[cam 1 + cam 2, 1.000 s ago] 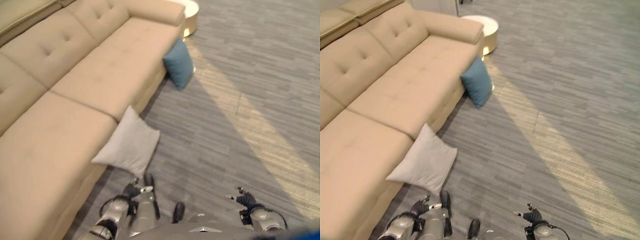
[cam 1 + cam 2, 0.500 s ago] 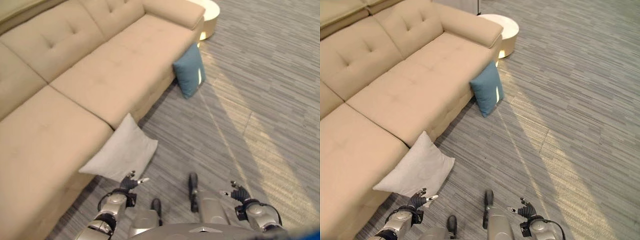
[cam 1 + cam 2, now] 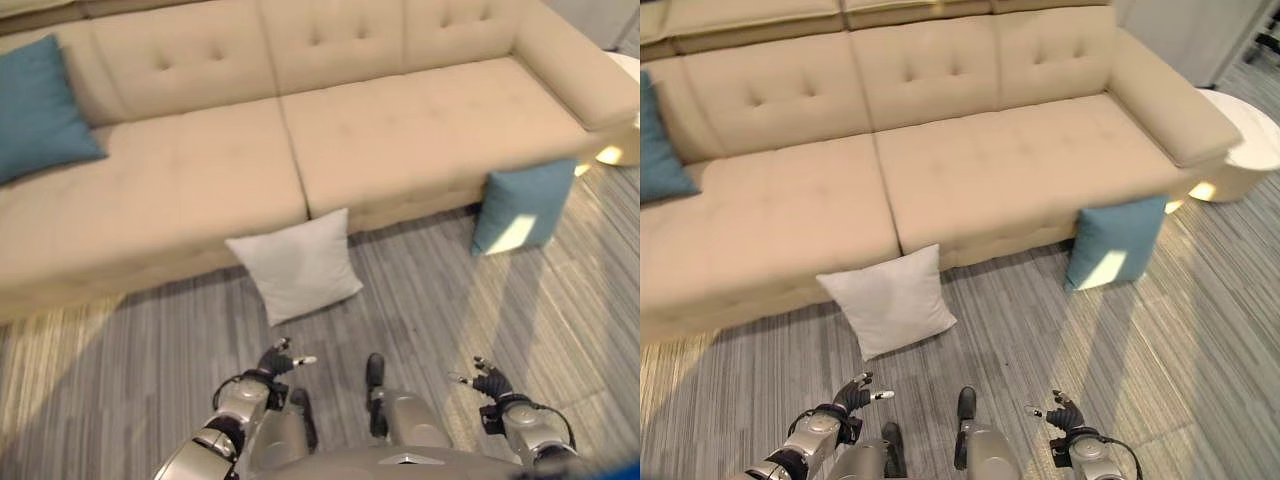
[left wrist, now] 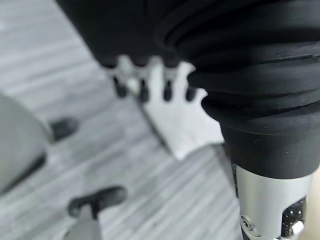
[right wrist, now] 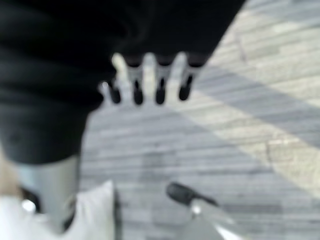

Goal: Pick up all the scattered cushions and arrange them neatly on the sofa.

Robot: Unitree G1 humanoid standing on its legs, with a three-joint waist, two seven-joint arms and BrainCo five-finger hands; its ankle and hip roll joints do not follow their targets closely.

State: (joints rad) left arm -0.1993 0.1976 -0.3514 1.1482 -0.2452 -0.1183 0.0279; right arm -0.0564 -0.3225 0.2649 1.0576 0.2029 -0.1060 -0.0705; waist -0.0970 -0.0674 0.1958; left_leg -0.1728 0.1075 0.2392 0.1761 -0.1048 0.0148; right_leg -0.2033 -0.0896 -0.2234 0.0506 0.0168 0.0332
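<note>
Left eye view, nearest first: the left hand point(image 3: 272, 364) and the right hand point(image 3: 492, 384) both hang low over the grey striped carpet floor point(image 3: 130, 370), fingers loosely spread and empty — each wrist view confirms straight fingers with nothing between them. Just beyond the left hand, straight ahead and slightly to its right, the square white fabric cushion point(image 3: 295, 263) leans on the floor against the front of the long beige tufted sofa point(image 3: 400, 130), one corner pointing down towards the robot. The left hand is clearly the nearer; the right one is well apart from it. Farther off to the right, a square teal cushion point(image 3: 522, 205) stands on the floor against the sofa's front, nearer the right hand's side. At the far left — already on the seat — a second teal cushion point(image 3: 38, 108) rests against the backrest.
</note>
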